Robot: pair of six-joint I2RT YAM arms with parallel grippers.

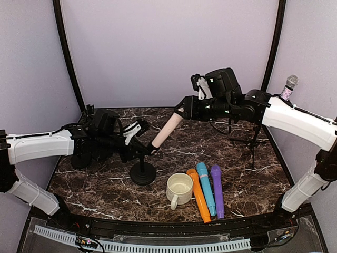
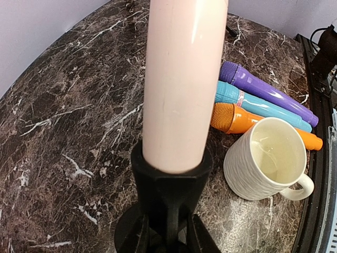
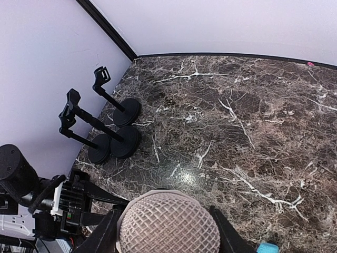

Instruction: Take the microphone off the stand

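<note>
A pale pink microphone (image 1: 169,128) leans up to the right, its lower end seated in the black clip of the stand (image 1: 142,172). In the left wrist view the pink body (image 2: 181,79) rises out of the clip (image 2: 171,182). My left gripper (image 1: 138,140) is shut on the stand's stem just under the clip, its fingers (image 2: 134,232) pressed against both sides. My right gripper (image 1: 182,112) is shut on the microphone's upper end. The mesh head (image 3: 168,216) fills the space between its fingers (image 3: 102,237).
A white mug (image 1: 179,188) stands by the stand's base. Orange (image 1: 198,196), teal (image 1: 206,188) and purple (image 1: 217,191) microphones lie beside it. Three empty stands (image 3: 113,132) are grouped at the left, and a glittery microphone (image 1: 288,87) stands beyond my right arm.
</note>
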